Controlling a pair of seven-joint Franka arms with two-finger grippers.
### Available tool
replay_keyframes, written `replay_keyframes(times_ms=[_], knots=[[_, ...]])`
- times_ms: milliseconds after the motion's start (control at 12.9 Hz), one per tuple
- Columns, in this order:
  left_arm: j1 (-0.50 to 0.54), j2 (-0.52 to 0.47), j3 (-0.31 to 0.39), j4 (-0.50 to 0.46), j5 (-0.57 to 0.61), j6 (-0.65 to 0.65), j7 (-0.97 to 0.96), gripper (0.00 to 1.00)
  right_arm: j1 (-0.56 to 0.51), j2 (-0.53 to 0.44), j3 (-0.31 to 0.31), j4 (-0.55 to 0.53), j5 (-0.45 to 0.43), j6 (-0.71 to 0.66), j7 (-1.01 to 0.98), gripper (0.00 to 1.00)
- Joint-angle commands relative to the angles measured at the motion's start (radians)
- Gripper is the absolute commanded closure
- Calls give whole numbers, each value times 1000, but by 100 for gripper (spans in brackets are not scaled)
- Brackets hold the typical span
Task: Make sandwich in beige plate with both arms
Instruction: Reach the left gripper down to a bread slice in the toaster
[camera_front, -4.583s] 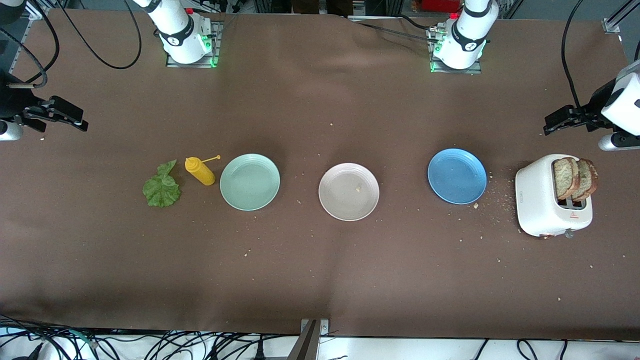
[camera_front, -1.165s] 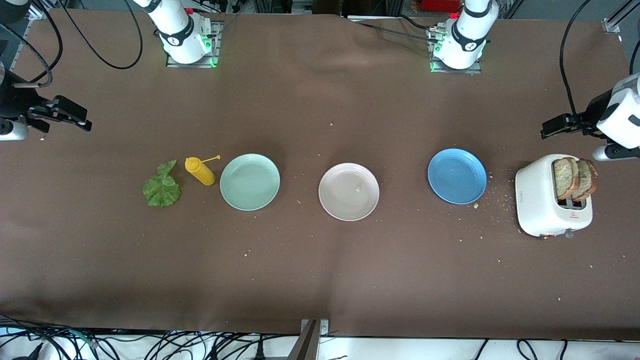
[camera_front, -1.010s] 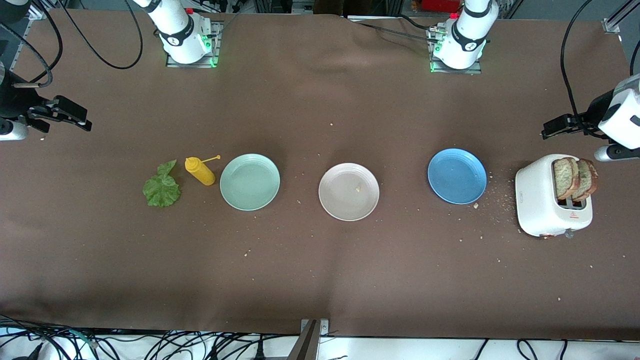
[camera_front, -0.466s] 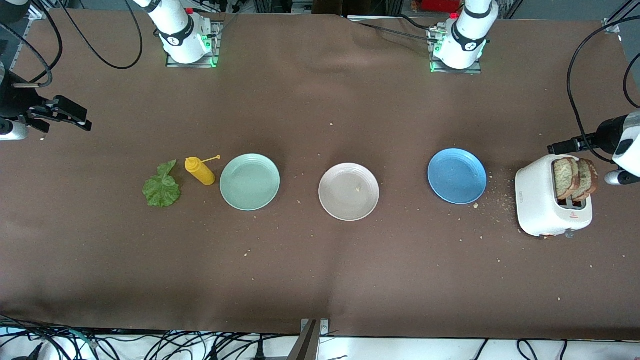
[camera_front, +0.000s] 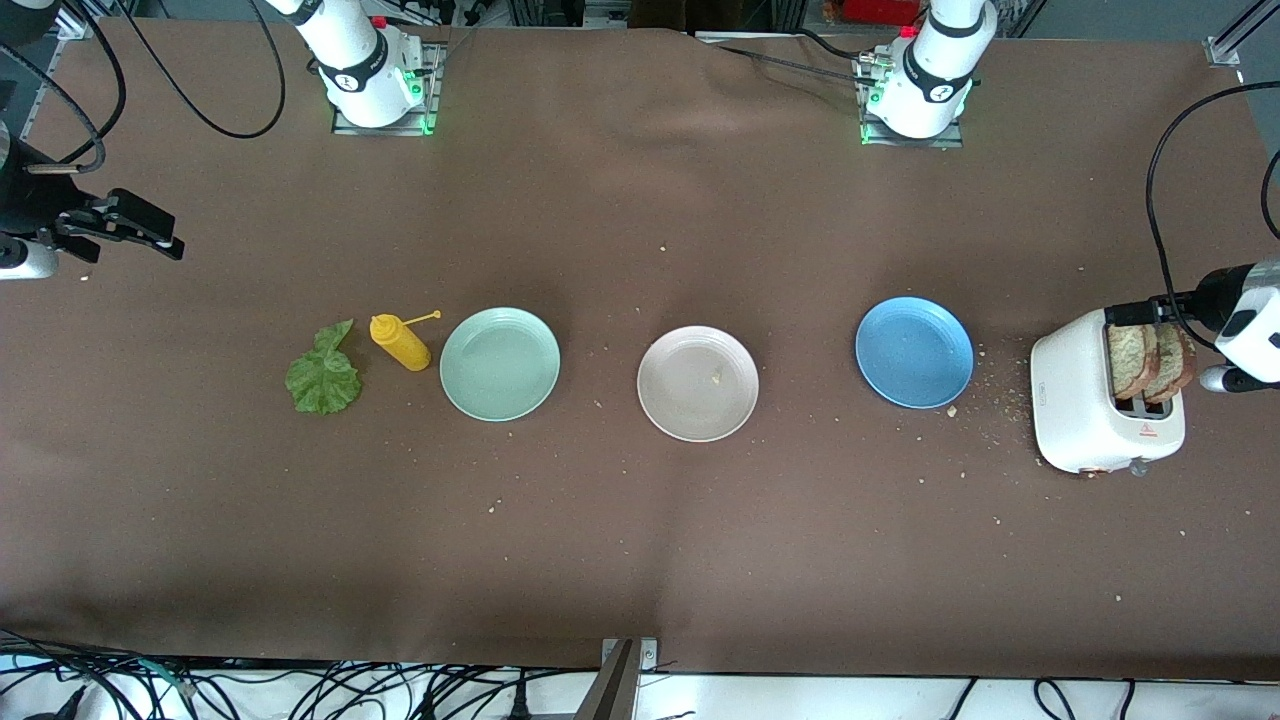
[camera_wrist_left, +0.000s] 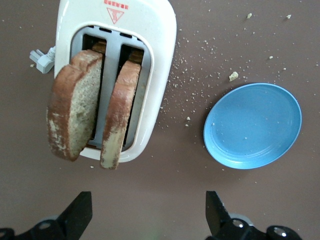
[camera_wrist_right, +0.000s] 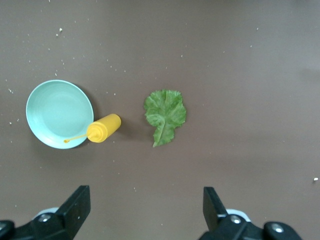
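The beige plate (camera_front: 697, 383) lies at the middle of the table with only a crumb on it. Two brown toast slices (camera_front: 1148, 357) stand in a white toaster (camera_front: 1095, 405) at the left arm's end; they also show in the left wrist view (camera_wrist_left: 90, 112). The green lettuce leaf (camera_front: 323, 377) lies flat at the right arm's end, and in the right wrist view (camera_wrist_right: 165, 114). My left gripper (camera_front: 1135, 314) is open, just over the toaster's top beside the toast. My right gripper (camera_front: 140, 235) is open and empty, waiting high over the right arm's end.
A blue plate (camera_front: 914, 352) lies between the beige plate and the toaster. A mint-green plate (camera_front: 499, 363) lies toward the right arm's end, with a yellow squeeze bottle (camera_front: 401, 341) standing between it and the lettuce. Crumbs are scattered around the toaster.
My left gripper has come down and toward the toaster, from above the table to just over the toast slices. The right arm has barely moved.
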Motion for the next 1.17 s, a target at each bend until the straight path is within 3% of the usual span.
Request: replay_keyframes(times_ms=[0, 311, 466, 544, 621, 777, 854, 1087], knots=[[7, 47, -8, 39, 30, 34, 36, 0, 5, 38, 6, 23, 18, -68, -7, 0], [7, 97, -10, 39, 30, 106, 38, 1, 4, 73, 5, 24, 21, -68, -86, 0], [7, 122, -10, 39, 59, 126, 39, 12, -2, 100, 3, 18, 64, -47, -242, 0], [5, 131, -11, 39, 97, 126, 44, 26, -8, 120, -3, 15, 101, -39, -316, 0], [4, 136, -13, 39, 127, 126, 68, 52, -18, 139, -12, 10, 140, -38, -412, 0], [8, 137, -11, 39, 133, 123, 116, 91, -39, 188, -29, -8, 234, -23, -601, 0], [13, 136, -10, 40, 133, 121, 127, 100, -53, 218, -35, -11, 280, -21, -701, 0], [10, 128, -14, 77, 128, 114, 111, 100, -102, 315, -35, -11, 394, 2, -1015, 0]])
